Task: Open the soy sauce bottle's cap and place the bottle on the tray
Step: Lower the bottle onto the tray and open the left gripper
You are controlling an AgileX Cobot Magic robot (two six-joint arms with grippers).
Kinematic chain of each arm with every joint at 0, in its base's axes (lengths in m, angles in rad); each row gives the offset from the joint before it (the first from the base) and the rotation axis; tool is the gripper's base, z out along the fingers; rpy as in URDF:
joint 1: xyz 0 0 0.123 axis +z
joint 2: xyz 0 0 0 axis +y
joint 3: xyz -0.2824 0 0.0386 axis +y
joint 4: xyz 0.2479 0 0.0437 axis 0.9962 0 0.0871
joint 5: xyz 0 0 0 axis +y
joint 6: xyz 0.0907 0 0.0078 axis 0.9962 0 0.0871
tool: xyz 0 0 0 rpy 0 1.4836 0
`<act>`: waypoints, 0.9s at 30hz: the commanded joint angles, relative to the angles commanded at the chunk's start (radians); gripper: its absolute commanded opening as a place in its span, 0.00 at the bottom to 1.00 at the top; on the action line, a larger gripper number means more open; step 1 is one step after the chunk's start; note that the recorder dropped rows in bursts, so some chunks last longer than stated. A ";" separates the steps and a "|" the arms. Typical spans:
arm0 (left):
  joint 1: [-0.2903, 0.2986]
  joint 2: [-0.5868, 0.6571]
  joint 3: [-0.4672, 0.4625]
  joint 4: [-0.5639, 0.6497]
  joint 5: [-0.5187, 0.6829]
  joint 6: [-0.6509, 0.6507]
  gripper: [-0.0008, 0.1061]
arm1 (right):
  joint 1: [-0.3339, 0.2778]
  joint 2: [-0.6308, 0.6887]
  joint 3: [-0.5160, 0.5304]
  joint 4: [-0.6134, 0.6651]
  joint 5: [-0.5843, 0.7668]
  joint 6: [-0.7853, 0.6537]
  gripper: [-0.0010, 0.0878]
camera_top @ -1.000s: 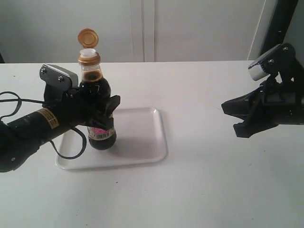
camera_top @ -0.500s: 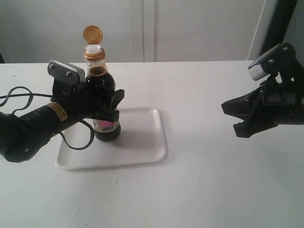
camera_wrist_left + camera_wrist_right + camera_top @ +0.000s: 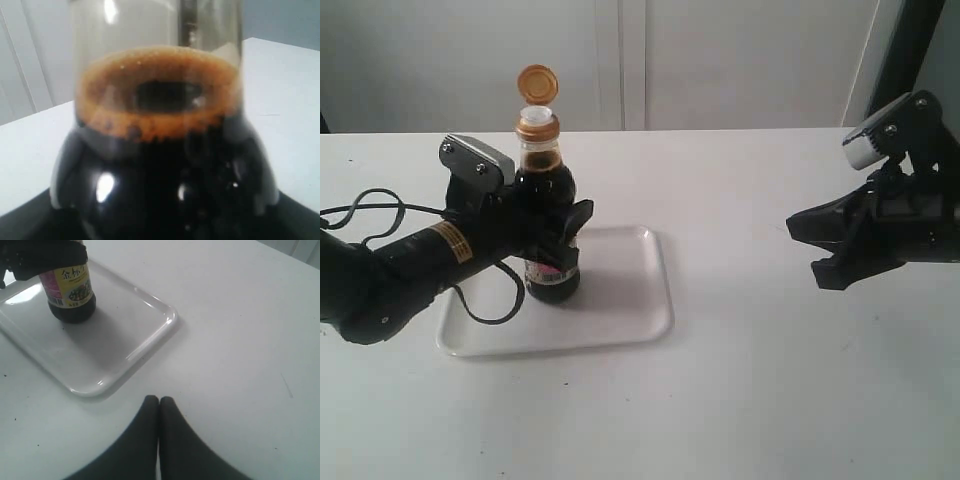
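Lying under left gripper point(image 3: 565, 240): tray point(image 3: 620, 300) | left gripper clamping upright soy sauce bottle point(image 3: 546, 185), cap point(image 3: 537, 82) flipped open | right gripper point(image 3: 159, 401) hovering well apart, fingers pressed together, empty

Bottle label: yellow band point(image 3: 72, 274) on the small clear bottle of dark liquid point(image 3: 73, 309), just under the left claw point(image 3: 563, 238); black characters "金标", the rest unclear.
Arm sticker: yellow tag point(image 3: 444, 240) behind that claw; print too small to read.
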 joint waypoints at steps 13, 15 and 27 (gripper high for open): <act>0.000 -0.039 0.039 0.006 0.176 -0.069 0.76 | 0.000 0.000 0.000 0.000 0.000 0.000 0.01; 0.000 -0.044 0.051 0.014 0.214 -0.074 0.76 | 0.000 0.000 0.000 0.000 0.000 0.000 0.01; 0.000 -0.089 0.058 0.228 0.403 -0.189 0.76 | 0.000 0.000 0.000 0.000 0.000 0.000 0.01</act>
